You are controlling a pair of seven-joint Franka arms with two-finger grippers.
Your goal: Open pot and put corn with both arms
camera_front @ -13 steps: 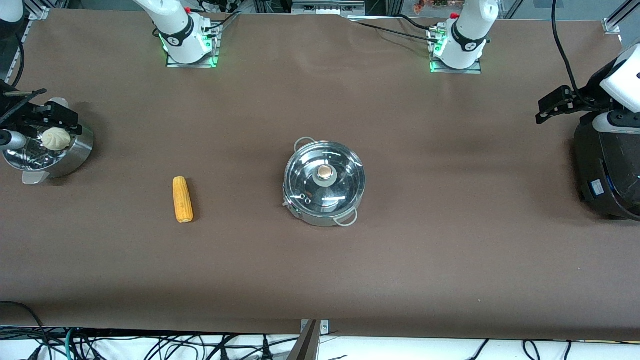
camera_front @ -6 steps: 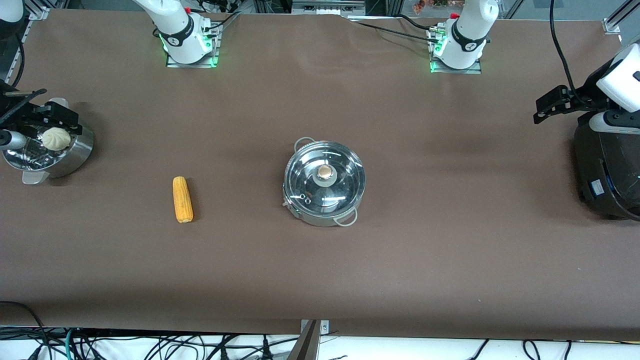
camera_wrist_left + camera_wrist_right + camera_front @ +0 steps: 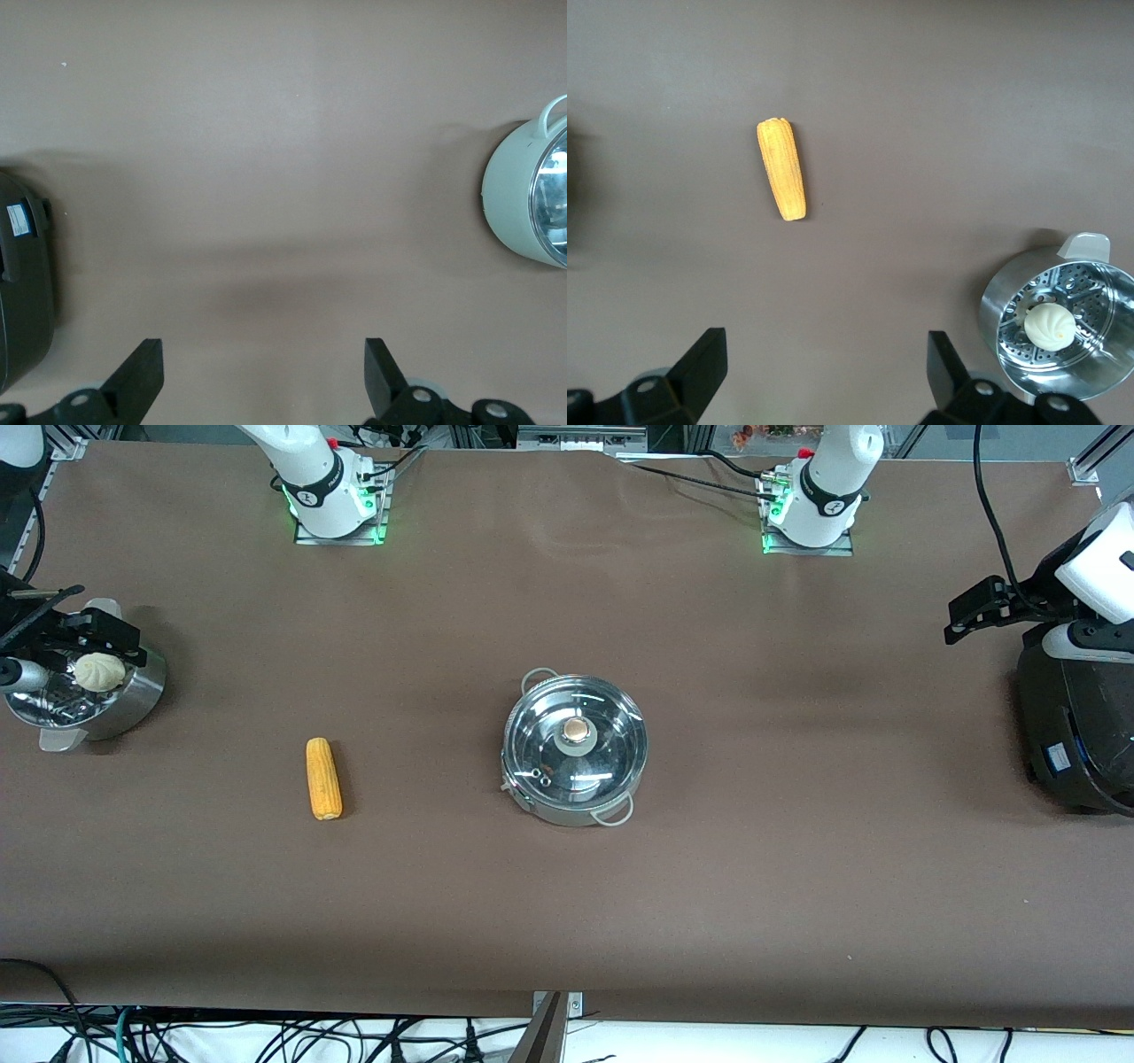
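The steel pot (image 3: 532, 779) stands mid-table with its glass lid (image 3: 602, 757) on and a brass knob (image 3: 577, 731) on top. Its side also shows in the left wrist view (image 3: 509, 208). The corn (image 3: 323, 778) lies on the table beside the pot, toward the right arm's end, and it also shows in the right wrist view (image 3: 782, 168). My right gripper (image 3: 111, 638) is open and empty, up over the steamer bowl; its own view shows the jaws (image 3: 826, 367) wide apart. My left gripper (image 3: 974, 607) is open and empty in the air beside the black cooker (image 3: 263, 372).
A perforated steel steamer bowl (image 3: 133, 700) with a white bun (image 3: 97, 670) stands at the right arm's end, and also shows in the right wrist view (image 3: 1001, 310). A big black cooker (image 3: 1076, 726) stands at the left arm's end (image 3: 22, 283).
My left gripper has shifted very slightly away from the cooker. My right gripper has barely moved. The pot and the corn have not moved.
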